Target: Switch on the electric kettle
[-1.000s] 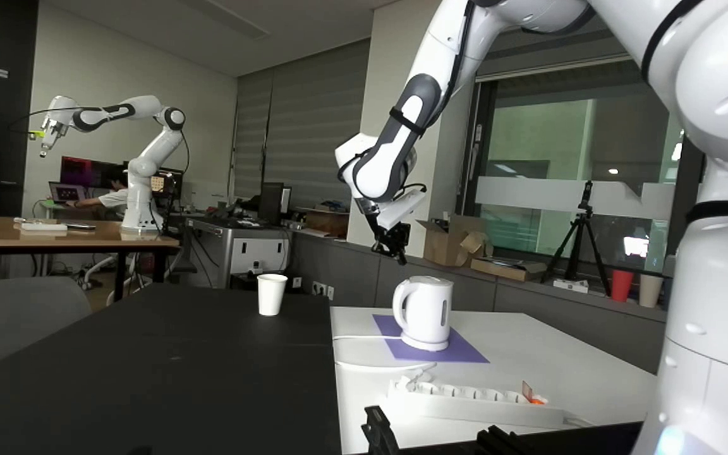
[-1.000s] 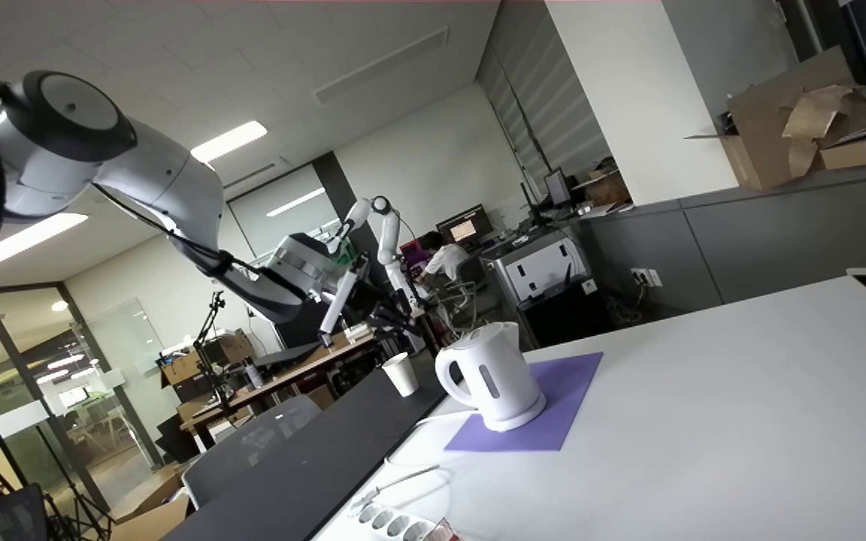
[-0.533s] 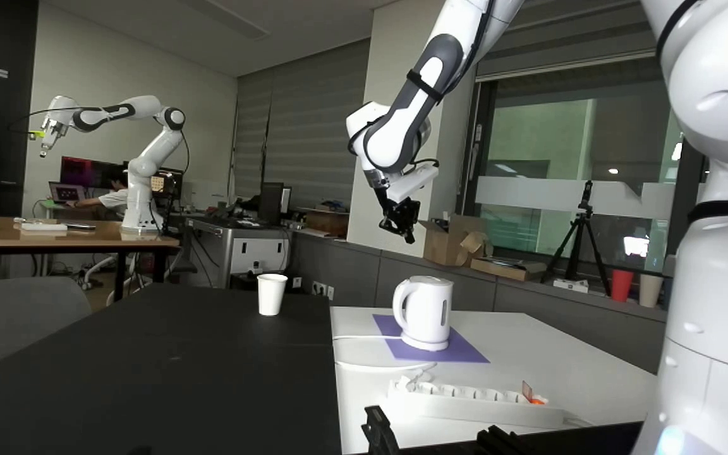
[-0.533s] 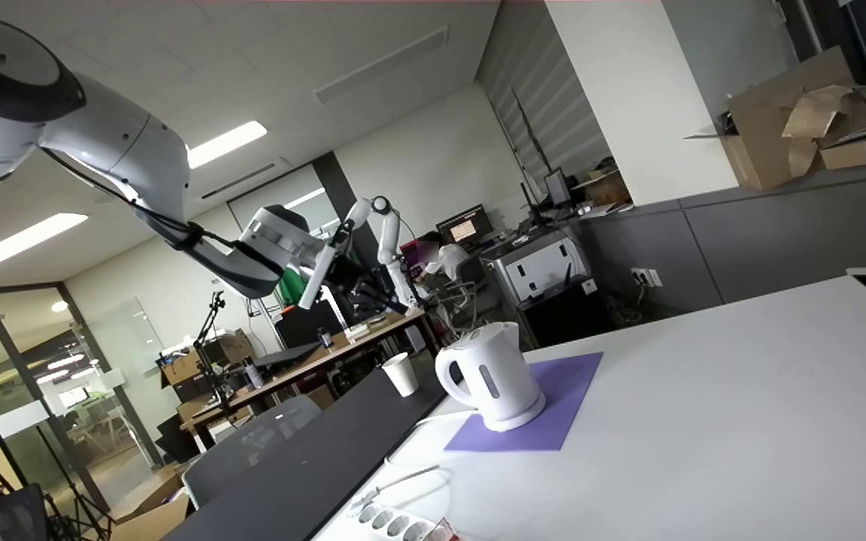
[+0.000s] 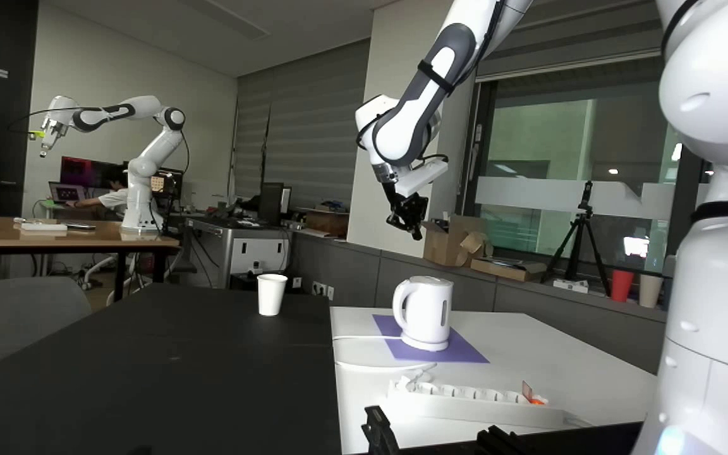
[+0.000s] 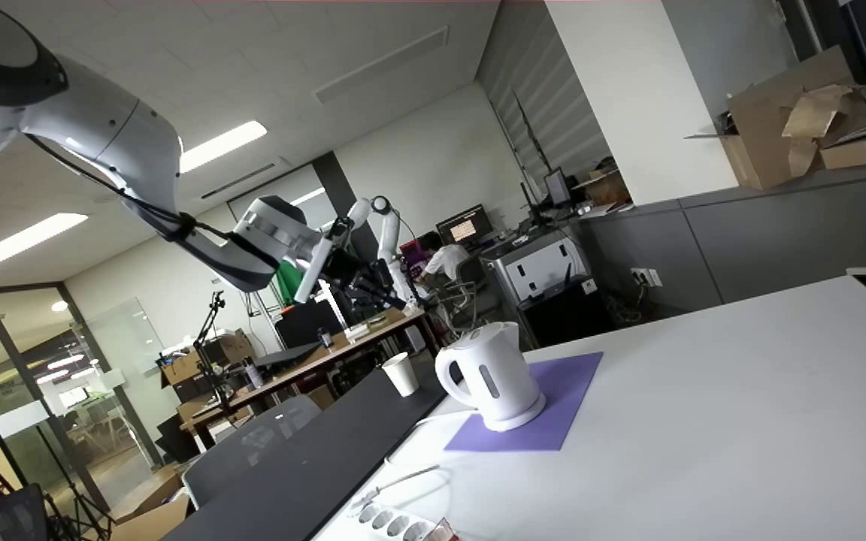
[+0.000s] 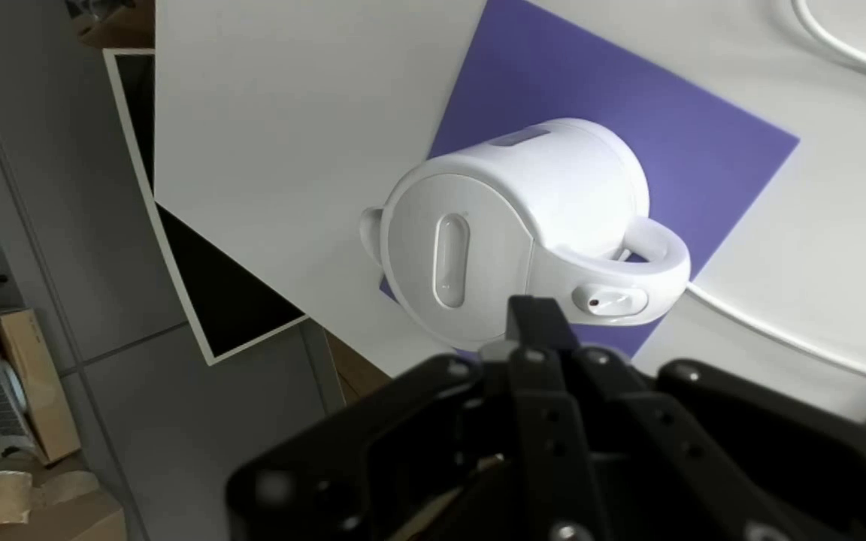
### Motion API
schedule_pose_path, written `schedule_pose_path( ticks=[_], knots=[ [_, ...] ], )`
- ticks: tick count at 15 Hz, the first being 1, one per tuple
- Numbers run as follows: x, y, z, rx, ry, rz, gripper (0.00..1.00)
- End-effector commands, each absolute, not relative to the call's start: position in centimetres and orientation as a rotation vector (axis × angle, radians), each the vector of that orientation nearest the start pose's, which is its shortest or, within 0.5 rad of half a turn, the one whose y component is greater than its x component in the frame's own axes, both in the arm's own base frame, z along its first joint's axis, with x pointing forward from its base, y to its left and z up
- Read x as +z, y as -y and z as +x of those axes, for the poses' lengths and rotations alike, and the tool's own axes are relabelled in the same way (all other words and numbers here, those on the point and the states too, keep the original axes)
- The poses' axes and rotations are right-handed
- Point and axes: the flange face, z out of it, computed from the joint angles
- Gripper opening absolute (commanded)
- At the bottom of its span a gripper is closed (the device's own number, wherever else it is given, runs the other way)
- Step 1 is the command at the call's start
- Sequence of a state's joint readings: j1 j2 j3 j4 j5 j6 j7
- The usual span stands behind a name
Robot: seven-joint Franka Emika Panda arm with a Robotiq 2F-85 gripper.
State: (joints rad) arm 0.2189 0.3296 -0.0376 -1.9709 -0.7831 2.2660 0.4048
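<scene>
One small switch (image 7: 612,301) is the prize here, sitting on top of the handle (image 7: 664,276), and the gripper (image 7: 542,323) hangs above, touching nothing! The electric kettle (image 7: 546,207) stands upright on the purple sheet (image 7: 688,143), on the white table (image 7: 290,135), its cord (image 7: 794,342) trailing off beyond the handle. On or off right now? The switch shows a dark dot at its end nearest the lid (image 7: 452,259), but I can't read its setting.

Fingers together, nothing between them: a fine shape for this job, one blunt prod. I'd call this the retreat, with the press itself most likely behind. In the wrist view the tips cross the kettle's edge beside the switch, not over it, so the call is to stay clear of it, up high where there's room, then open the fingers.

And gently! That handle juts out, so a hard or slanting shove could tip the kettle or skid it on the sheet. If a further press is needed, a short push on one end of the switch, an eye on whether it tilts, then straight back up. The white cup (image 5: 271,294) on the dark table (image 5: 174,354) stands well apart, no bother to this line at all.
</scene>
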Motion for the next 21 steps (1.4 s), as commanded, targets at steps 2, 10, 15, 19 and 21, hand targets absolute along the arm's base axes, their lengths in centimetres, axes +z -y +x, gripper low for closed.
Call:
schedule_pose_path(
  ticks=[2, 10, 15, 19, 21],
  knots=[
    [31.3, -9.1, 59.4, 0.164, -0.401, 2.533, 0.25],
    [31.1, -8.5, 59.3, 0.136, -0.375, 2.55, 0.73],
    [31.1, -8.1, 59.2, 0.128, -0.364, 2.55, 1.0],
    [30.1, -8.4, 60.0, 0.126, -0.365, 2.547, 1.0],
    [30.1, -8.4, 60.0, 0.124, -0.362, 2.549, 1.0]
  ],
)
